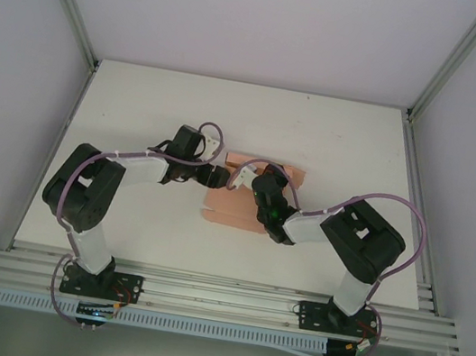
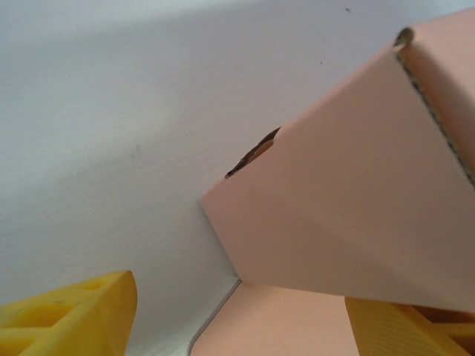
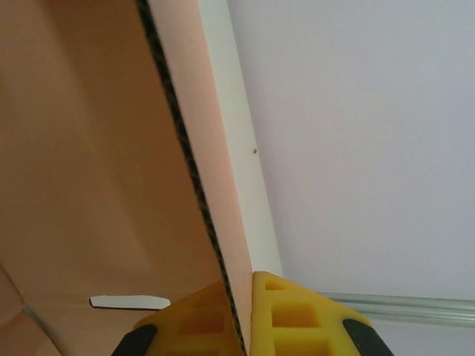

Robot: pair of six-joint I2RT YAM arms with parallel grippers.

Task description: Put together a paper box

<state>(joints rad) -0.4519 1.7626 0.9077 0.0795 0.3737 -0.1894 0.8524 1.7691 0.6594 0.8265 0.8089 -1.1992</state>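
With right gripper (image 3: 241, 297) pinched on the paper box (image 1: 229, 206) wall and left gripper (image 2: 237, 322) parted astride the raised flap (image 2: 349, 208), press flap inward squarely along crease, avoiding buckling thin card.

No readable text, label or number, even on the paper box (image 1: 231, 209)

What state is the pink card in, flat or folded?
Partly folded: the paper box has raised panels; the right gripper pinches one wall's edge.
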